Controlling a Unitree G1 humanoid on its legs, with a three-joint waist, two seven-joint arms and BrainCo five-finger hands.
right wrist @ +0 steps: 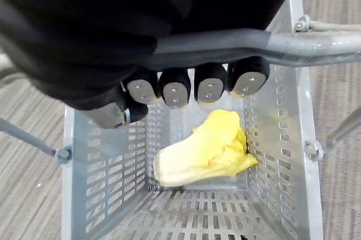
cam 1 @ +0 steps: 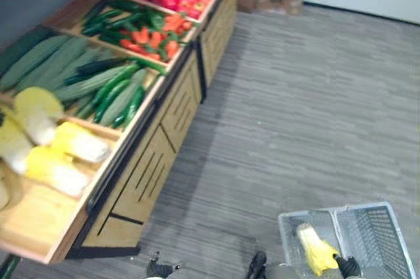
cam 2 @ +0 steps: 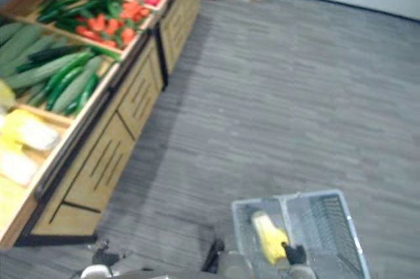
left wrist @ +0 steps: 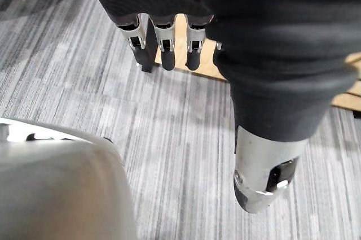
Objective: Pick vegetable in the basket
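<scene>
Found yellow leafy cabbage (right wrist: 204, 148) lying on the bottom of grey slotted plastic basket (right wrist: 96, 183). Judged light, soft at frilled leaves, firmer at pale base: best gripped there. Noted right hand (right wrist: 210, 88) curled round basket's grey handle (right wrist: 304, 41); left hand (left wrist: 164, 48) empty, fingers straight.

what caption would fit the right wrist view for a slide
Right robot hand curled round the handle of a grey basket holding one yellow cabbage.
</scene>
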